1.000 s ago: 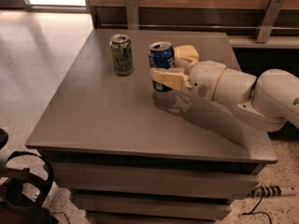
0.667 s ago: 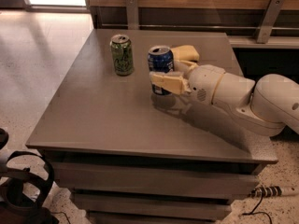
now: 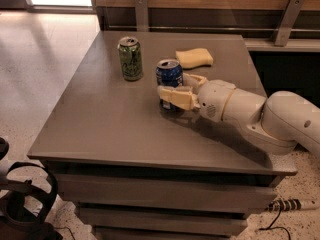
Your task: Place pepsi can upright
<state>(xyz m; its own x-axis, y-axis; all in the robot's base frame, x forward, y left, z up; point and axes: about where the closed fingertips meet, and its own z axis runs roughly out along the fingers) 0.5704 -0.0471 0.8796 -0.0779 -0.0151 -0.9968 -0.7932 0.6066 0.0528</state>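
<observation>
The pepsi can (image 3: 169, 74), blue with a silver top, stands upright near the middle of the grey table (image 3: 105, 119). Its base is at the table top. My gripper (image 3: 181, 90) reaches in from the right and is shut on the can's lower half. One cream finger (image 3: 176, 98) crosses the can's front and the other finger (image 3: 195, 79) lies behind its right side. The white arm (image 3: 260, 116) stretches off to the right edge of the view.
A green patterned can (image 3: 130, 59) stands upright just left of the pepsi can. A yellow sponge (image 3: 194, 57) lies behind it. A wooden wall with metal brackets (image 3: 285, 19) runs along the table's far side. Dark equipment (image 3: 20, 204) sits on the floor at lower left.
My gripper has come down and slightly toward the front with the pepsi can, bringing the can's base to the table. The green can and sponge have not moved.
</observation>
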